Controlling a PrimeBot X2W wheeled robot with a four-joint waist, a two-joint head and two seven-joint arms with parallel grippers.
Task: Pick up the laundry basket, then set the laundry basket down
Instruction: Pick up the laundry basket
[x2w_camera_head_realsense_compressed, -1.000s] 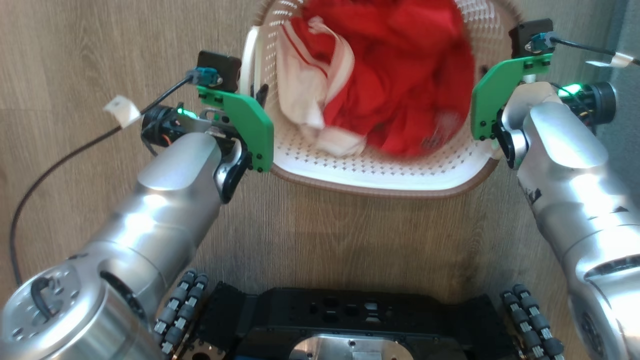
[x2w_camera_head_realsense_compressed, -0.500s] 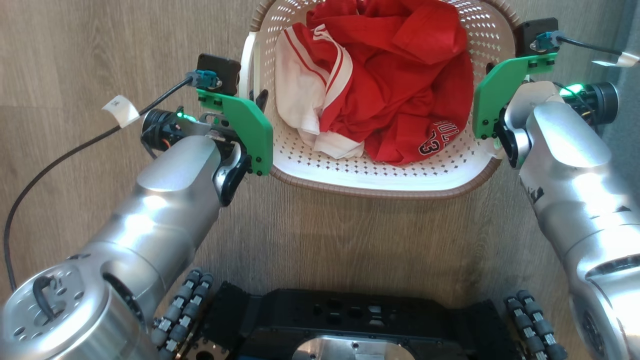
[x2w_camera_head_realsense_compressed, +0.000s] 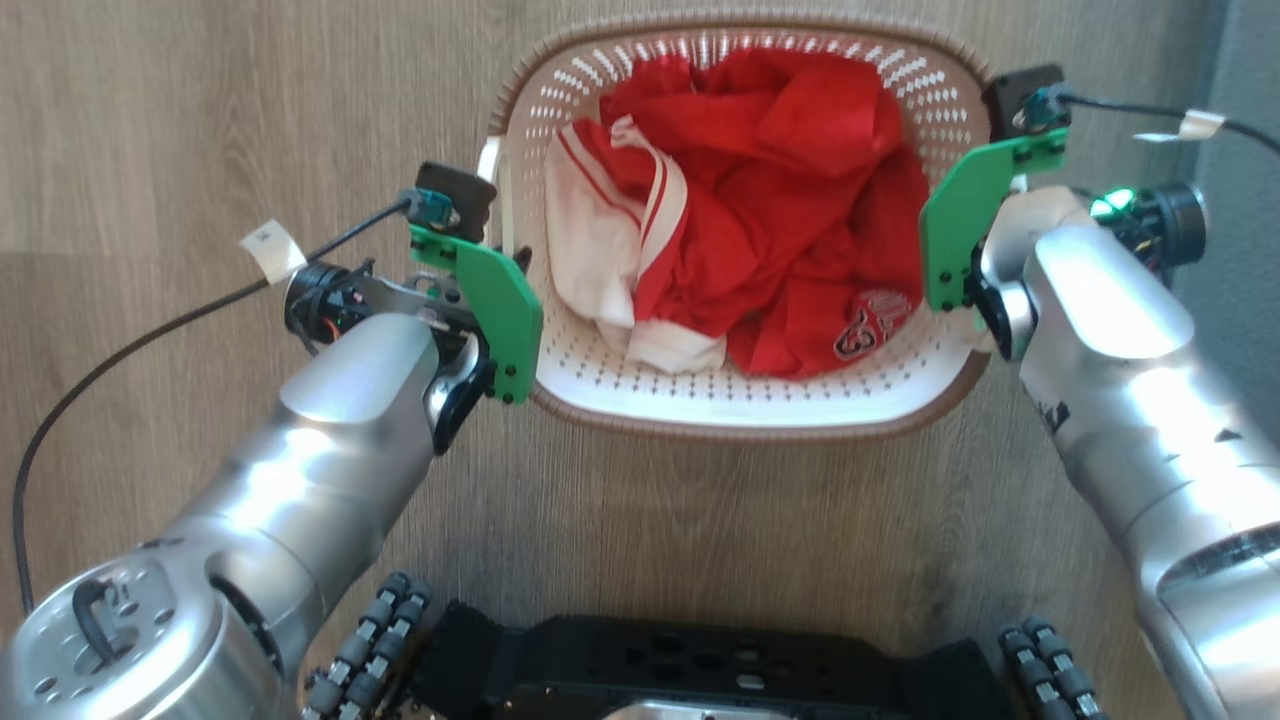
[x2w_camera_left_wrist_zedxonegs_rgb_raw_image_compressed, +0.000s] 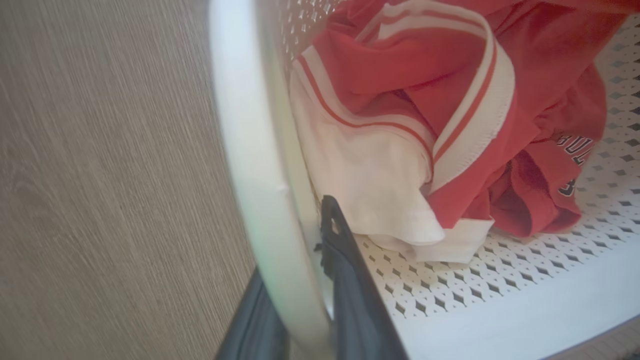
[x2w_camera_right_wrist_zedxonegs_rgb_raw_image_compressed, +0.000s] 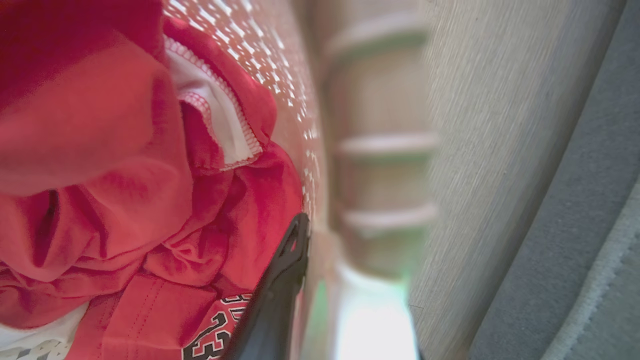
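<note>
in the head view, the laundry basket (x2w_camera_head_realsense_compressed: 740, 428) sits before me over the wood floor (x2w_camera_head_realsense_compressed: 150, 120). in the left wrist view, my left gripper (x2w_camera_left_wrist_zedxonegs_rgb_raw_image_compressed: 300, 280) is closed on its handle (x2w_camera_left_wrist_zedxonegs_rgb_raw_image_compressed: 250, 150); a slip would tip it. in the right wrist view, my right gripper (x2w_camera_right_wrist_zedxonegs_rgb_raw_image_compressed: 312, 250) shows one finger (x2w_camera_right_wrist_zedxonegs_rgb_raw_image_compressed: 285, 265) inside; its grip i cannot tell, so the clothes (x2w_camera_right_wrist_zedxonegs_rgb_raw_image_compressed: 100, 150) may spill.

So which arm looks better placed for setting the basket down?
Left, marginally: the left tool visibly straddles the laundry basket's white handle, one finger each side. The right tool shows one finger inside the basket wall; its grip is unclear.
</note>
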